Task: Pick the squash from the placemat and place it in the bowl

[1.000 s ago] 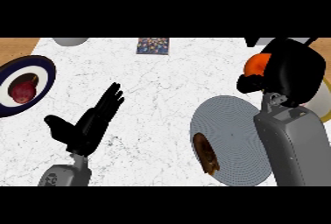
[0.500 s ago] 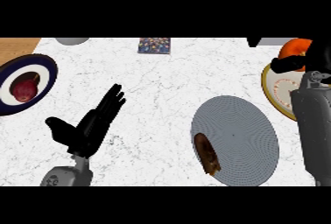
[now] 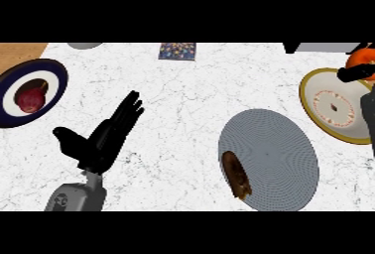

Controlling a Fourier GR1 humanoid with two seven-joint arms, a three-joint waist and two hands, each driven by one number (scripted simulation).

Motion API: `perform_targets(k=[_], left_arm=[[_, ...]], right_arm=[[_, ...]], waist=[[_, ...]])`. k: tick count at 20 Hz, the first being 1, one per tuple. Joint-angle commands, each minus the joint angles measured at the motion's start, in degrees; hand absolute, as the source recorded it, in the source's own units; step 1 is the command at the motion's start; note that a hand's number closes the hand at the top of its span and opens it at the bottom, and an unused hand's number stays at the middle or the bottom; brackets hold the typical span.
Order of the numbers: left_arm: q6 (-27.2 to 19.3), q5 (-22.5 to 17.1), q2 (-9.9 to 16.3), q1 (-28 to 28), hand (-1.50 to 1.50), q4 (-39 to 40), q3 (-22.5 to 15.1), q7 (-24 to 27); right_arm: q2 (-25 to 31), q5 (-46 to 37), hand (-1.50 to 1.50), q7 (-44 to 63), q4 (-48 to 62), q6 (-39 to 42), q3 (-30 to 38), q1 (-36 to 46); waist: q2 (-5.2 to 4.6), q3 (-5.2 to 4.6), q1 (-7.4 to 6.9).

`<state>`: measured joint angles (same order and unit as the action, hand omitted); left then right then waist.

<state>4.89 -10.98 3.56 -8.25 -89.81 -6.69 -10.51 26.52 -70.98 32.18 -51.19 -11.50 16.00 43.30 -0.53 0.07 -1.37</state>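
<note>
While right hand (image 3: 356, 73) fingers clasp squash (image 3: 360, 58), bowl (image 3: 339, 105) below holds nothing.

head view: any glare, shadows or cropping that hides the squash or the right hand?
Head view: lighting flat, no glare on the counter, no clear cast shadows. The orange squash and right hand are cut by the right edge above the bowl, so the grip is only partly visible. Left hand fully in frame, open.
</note>
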Motion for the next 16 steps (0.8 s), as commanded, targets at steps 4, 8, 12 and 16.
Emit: perform_targets(k=[4,8,12,16], left_arm=[[1.0,-0.9,0.6,-0.3,0.0,-1.1,0.7,-0.6],[0.5,0.2,-0.3,-0.8,0.0,-1.4,-0.8,-1.3],[0.5,-0.2,-1.1,-0.2,0.0,-1.7,-1.2,-1.3],[-0.3,1.7,-1.6,0.0,0.0,-0.3,-2.1,-0.4]], right_arm=[[6.2,0.5,1.5,-4.6,21.0,-1.6,4.5,1.9],[4.1,3.5,-1.5,-1.5,27.8,-8.4,9.4,4.5],[4.8,8.2,-1.5,-11.5,31.1,-12.8,12.7,5.5],[3.2,16.3,-1.5,-20.0,27.8,-17.9,19.0,5.6]], waist=[[-0.6,0.08,-1.37],[-0.7,0.15,-1.75],[-0.65,0.18,-1.77],[-0.35,0.23,-0.79]])
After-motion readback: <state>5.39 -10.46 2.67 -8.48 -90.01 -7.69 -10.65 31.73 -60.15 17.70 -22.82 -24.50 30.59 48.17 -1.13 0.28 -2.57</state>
